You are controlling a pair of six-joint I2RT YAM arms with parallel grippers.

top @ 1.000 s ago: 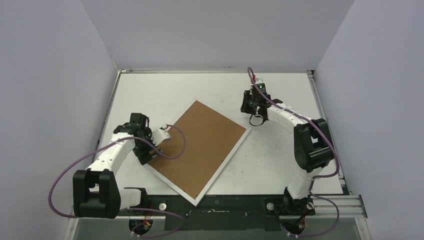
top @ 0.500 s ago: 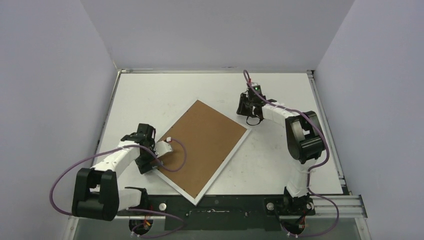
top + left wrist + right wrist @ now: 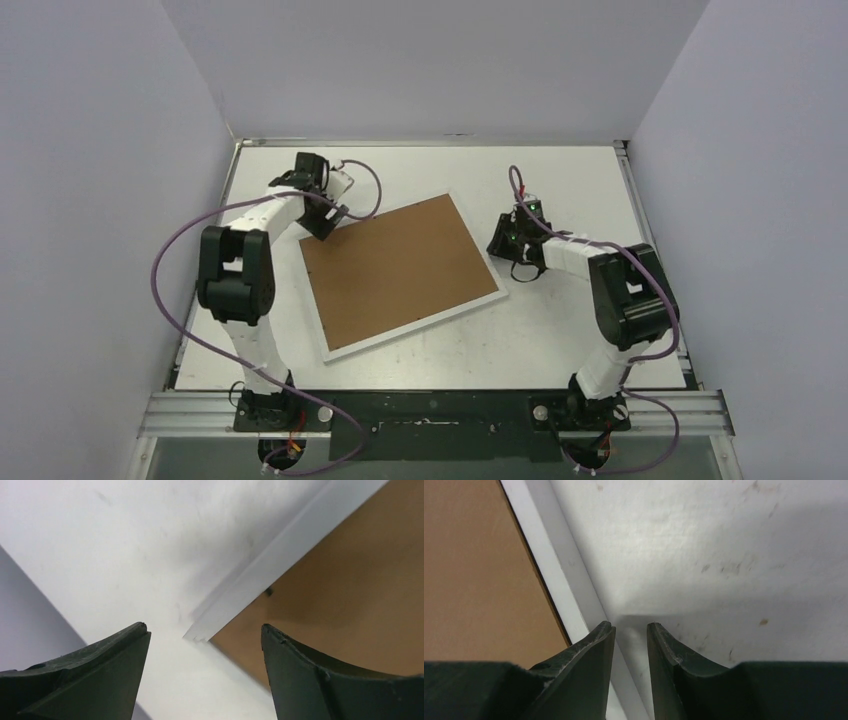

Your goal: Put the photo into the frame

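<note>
The frame (image 3: 416,326) lies face down in the middle of the table, its white rim around the brown backing board (image 3: 398,268). The photo is out of view. My left gripper (image 3: 325,222) hovers at the frame's far-left corner, open. In the left wrist view that corner (image 3: 260,575) sits just beyond the wide gap between the fingers (image 3: 204,626). My right gripper (image 3: 500,243) is at the frame's right edge. Its fingers (image 3: 630,625) stand a narrow gap apart over the white rim (image 3: 559,580), holding nothing.
White table with scuff marks, walled on the left, back and right. A metal rail (image 3: 450,412) runs along the near edge by the arm bases. Purple cables loop from both arms over the table's left and right sides.
The frame has turned clockwise and shifted away from the near edge. My left arm swung from its near-left side to its far-left corner. My right gripper came down to its right edge.
</note>
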